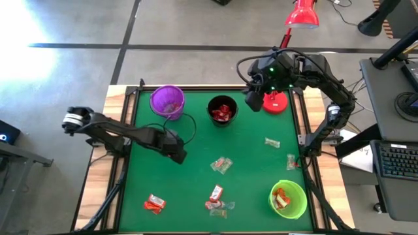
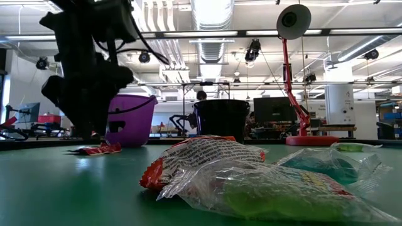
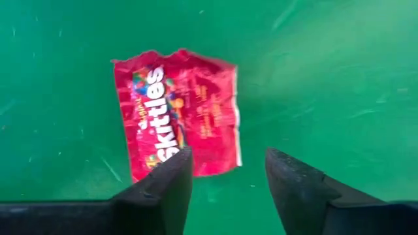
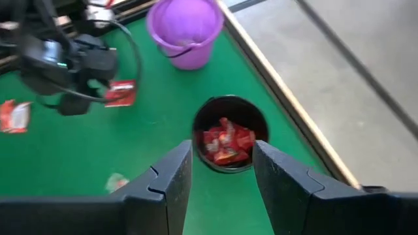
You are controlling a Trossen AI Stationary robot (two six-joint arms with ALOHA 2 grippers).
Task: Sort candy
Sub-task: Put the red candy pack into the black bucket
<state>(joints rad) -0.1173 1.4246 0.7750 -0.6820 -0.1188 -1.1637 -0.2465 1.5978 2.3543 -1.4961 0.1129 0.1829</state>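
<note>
A red Skittles packet (image 3: pixel 177 121) lies flat on the green table, seen also in the right wrist view (image 4: pixel 119 93) and the low view (image 2: pixel 97 149). My left gripper (image 3: pixel 228 173) hangs open just over it, pointing down, one finger above the packet's near edge; in the high view (image 1: pixel 175 150) it hides the packet. My right gripper (image 4: pixel 222 170) stands open high above the black cup (image 4: pixel 228 137), which holds red candy. Other candy lies loose on the table (image 1: pixel 221 164), (image 1: pixel 216 193), (image 1: pixel 154 203), (image 1: pixel 272 142).
A purple cup (image 1: pixel 167 101) stands at the far left and a green cup (image 1: pixel 288 199) with orange-red candy at the near right. A red lamp's base (image 1: pixel 277 102) sits at the far right. Wooden rails (image 1: pixel 119 124) edge the table.
</note>
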